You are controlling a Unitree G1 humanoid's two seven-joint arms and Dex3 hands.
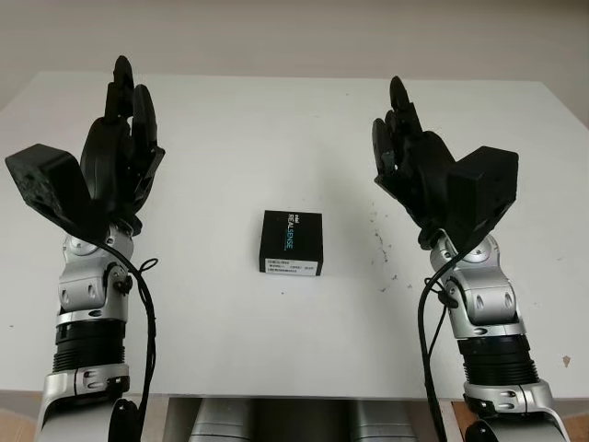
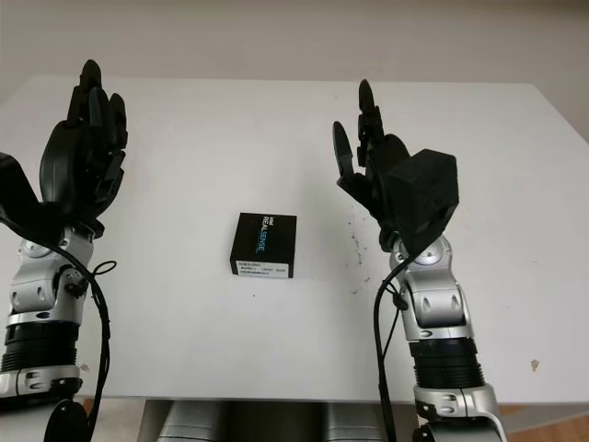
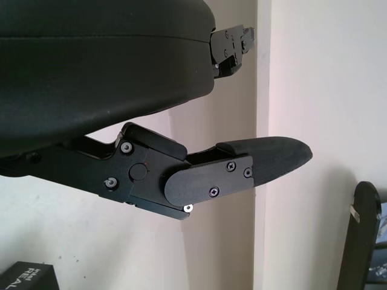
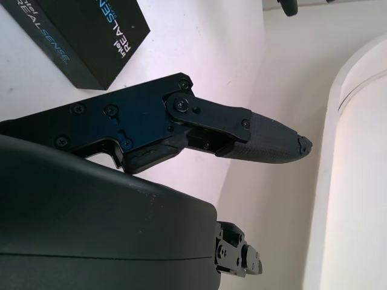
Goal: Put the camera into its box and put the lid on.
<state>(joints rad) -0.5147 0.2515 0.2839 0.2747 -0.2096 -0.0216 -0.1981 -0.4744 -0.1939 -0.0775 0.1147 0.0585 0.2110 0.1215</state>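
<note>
Two black three-finger hands hang raised above a white table [image 1: 294, 359], one at each side of a small black RealSense camera box [image 1: 291, 242] that sits closed at the table's centre. From the box, the left hand [image 1: 120, 147] stands at about 10 o'clock and the right hand [image 1: 409, 157] at about 2 o'clock, both well apart from it. Each hand is open and holds nothing, its fingers pointing toward the table's far edge. The box lies flat on the tabletop, its lid on, with "REALSENSE" lettering in white and blue across the top face and a white label strip [image 1: 288, 269] along the side nearest the robot. Whether the camera is inside cannot be told.

Silver forearm segments [image 1: 87, 285] with black cables [image 1: 147, 322] rise from the near edge of the table to each wrist, where a black camera housing [image 1: 483, 189] juts outward. A scatter of small dark specks [image 1: 386, 267] marks the table surface at about 4 o'clock from the box, between it and the right arm. In the right wrist view, a corner of the box [image 4: 91, 36] lies on the table beyond the hand's straight finger [image 4: 260, 142]. In the left wrist view, a corner of the box [image 3: 27, 277] shows past the hand's finger [image 3: 260, 160].
</note>
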